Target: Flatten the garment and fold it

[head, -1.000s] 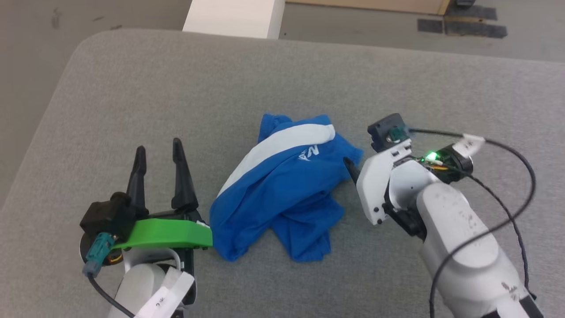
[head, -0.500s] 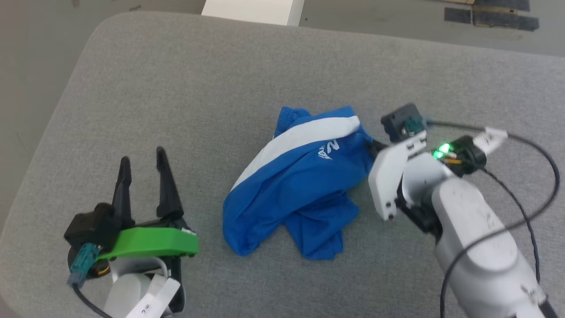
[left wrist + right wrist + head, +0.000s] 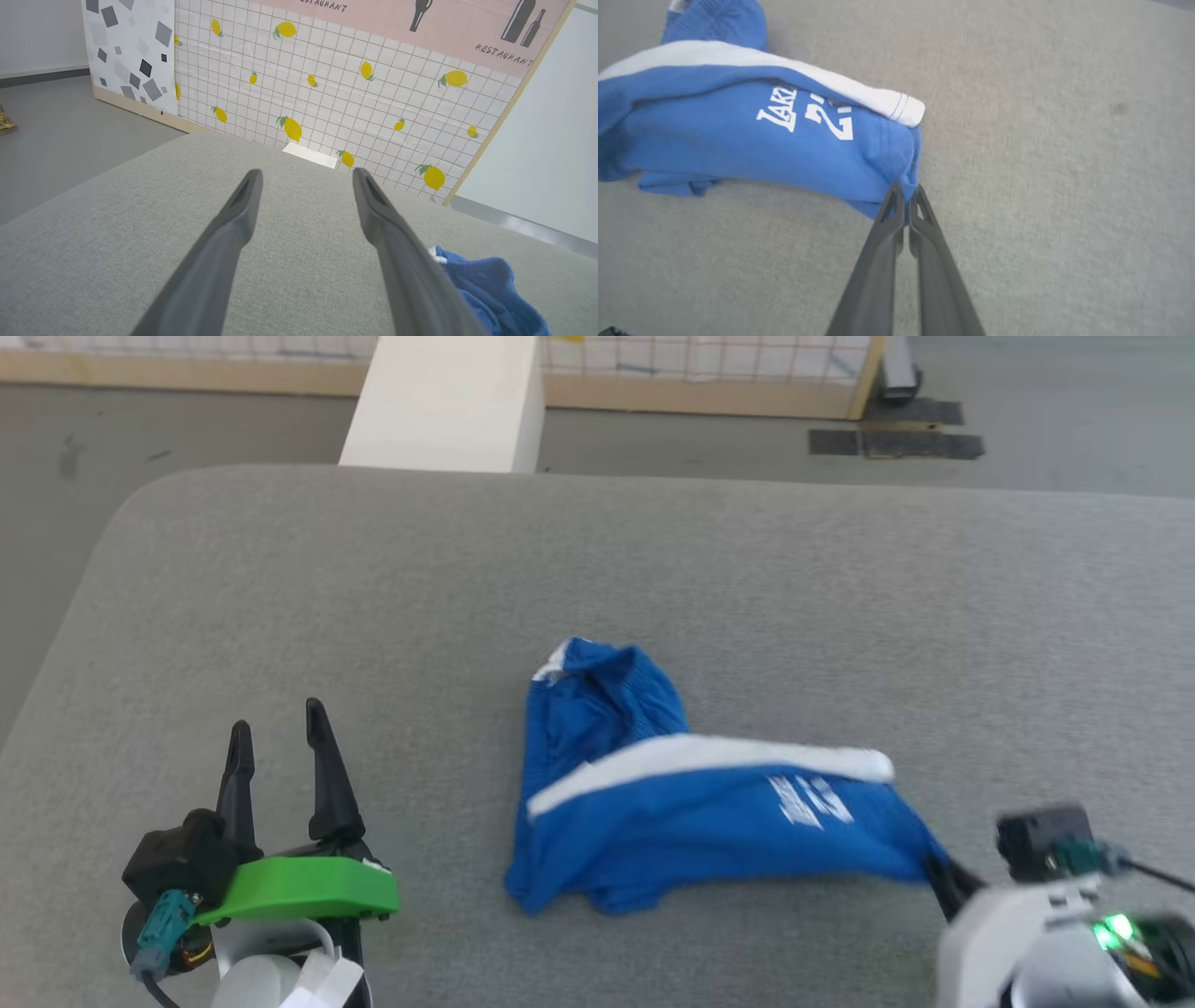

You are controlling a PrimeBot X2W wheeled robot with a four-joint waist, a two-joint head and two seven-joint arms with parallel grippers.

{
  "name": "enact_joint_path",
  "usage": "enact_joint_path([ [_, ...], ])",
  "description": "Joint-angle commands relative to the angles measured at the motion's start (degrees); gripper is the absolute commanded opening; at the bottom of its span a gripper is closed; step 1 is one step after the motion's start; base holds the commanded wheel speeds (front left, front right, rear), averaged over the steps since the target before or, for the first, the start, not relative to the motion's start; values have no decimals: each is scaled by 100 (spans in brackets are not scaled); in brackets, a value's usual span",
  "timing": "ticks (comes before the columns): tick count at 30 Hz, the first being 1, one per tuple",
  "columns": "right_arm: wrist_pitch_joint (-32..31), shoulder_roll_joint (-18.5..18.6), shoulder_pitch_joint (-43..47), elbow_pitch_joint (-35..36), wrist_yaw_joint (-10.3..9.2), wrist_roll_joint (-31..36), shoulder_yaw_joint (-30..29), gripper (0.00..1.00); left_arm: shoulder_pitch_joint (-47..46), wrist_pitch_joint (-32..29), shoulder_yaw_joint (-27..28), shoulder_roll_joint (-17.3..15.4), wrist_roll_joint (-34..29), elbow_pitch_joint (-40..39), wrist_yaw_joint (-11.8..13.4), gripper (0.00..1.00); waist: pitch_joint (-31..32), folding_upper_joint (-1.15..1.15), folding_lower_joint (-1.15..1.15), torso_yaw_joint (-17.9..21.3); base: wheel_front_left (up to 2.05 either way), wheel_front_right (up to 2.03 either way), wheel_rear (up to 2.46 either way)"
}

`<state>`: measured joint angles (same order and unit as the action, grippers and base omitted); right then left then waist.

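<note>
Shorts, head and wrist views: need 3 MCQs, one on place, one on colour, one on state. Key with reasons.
1. Where do the shorts lie on the grey cushion?
A. To the right of the left gripper, apart from it
B. Under the left gripper
C. To the left of the left gripper

2. What colour is the stripe on the shorts?
A. Yellow
B. White
C. Red

3. What is the right gripper doing?
A. Open above the shorts
B. Shut on nothing
C. Shut on a corner of the shorts

Key:
1 A: bare cushion shows between the open left gripper and the cloth.
2 B: a white band runs along the blue cloth above the print.
3 C: the right wrist view shows its fingers together, with blue cloth pinched at the tips.
</note>
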<state>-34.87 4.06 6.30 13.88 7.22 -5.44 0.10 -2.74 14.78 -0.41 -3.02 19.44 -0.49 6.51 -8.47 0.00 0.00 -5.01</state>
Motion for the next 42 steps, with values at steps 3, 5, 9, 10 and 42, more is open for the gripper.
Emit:
enact_joint_path([
  [3, -252, -87, 520, -103, 26, 76, -451, 0, 7, 21, -15, 13, -68, 49, -82, 100, 198, 0, 0, 283, 0, 0, 0],
  [5, -344, -107, 666, -303, 26, 54, -666, 0, -4, 21, -28, 13, -89, 64, -101, 100, 189, 0, 0, 310, 0, 0, 0],
  [9, -251, -115, 709, -588, 26, -186, -920, 100, 5, 21, -57, 13, -140, 120, -155, 100, 193, 0, 0, 343, 0, 0, 0],
  [10, -85, -116, 669, -600, 26, -240, -962, 100, 18, 21, -83, 13, -170, 137, -169, 100, 198, 0, 0, 346, 0, 0, 0],
  [42, 2903, -118, 129, -1195, 26, -346, -632, 100, -148, -3016, -2960, -415, 14, 930, -1375, 100, 479, 0, 0, 469, 0, 0, 0],
])
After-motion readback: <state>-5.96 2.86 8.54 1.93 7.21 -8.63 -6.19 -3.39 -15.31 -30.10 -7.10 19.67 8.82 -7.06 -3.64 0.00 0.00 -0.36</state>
